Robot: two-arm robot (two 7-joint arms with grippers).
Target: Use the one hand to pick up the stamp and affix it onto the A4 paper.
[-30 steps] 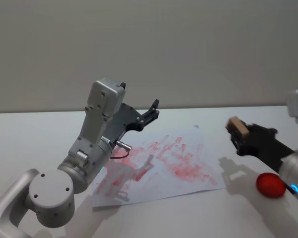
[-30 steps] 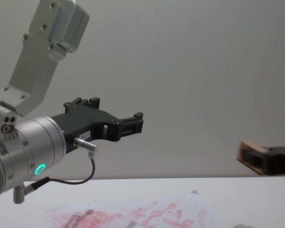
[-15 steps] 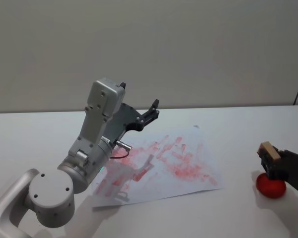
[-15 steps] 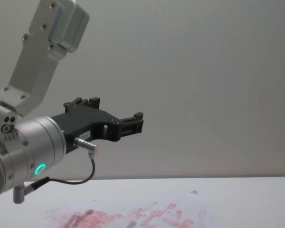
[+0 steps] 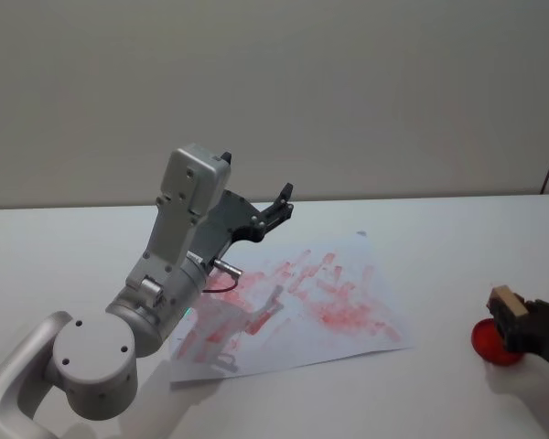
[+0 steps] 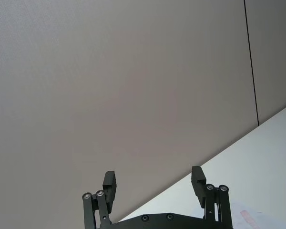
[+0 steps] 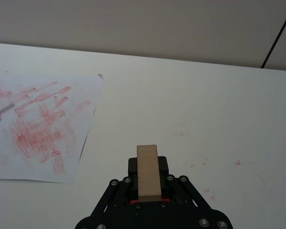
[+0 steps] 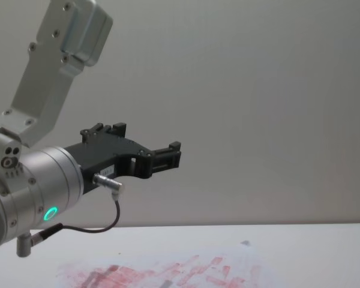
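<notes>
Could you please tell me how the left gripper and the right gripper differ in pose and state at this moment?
The left gripper is open and holds nothing, while the right gripper is shut on the stamp. The left gripper is raised above the A4 paper, pointing toward the wall, while the right gripper sits low at the table's right side, by the red ink pad, off the paper. Both are black, with slim blocky fingers.

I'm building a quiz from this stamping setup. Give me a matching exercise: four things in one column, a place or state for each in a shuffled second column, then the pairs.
1. stamp
2. A4 paper
3. left gripper
4. red ink pad

a. raised over the table, open
b. on the table beneath the right gripper
c. flat, covered in red prints
d. clamped between black fingers

1-d, 2-c, 3-a, 4-b
</notes>
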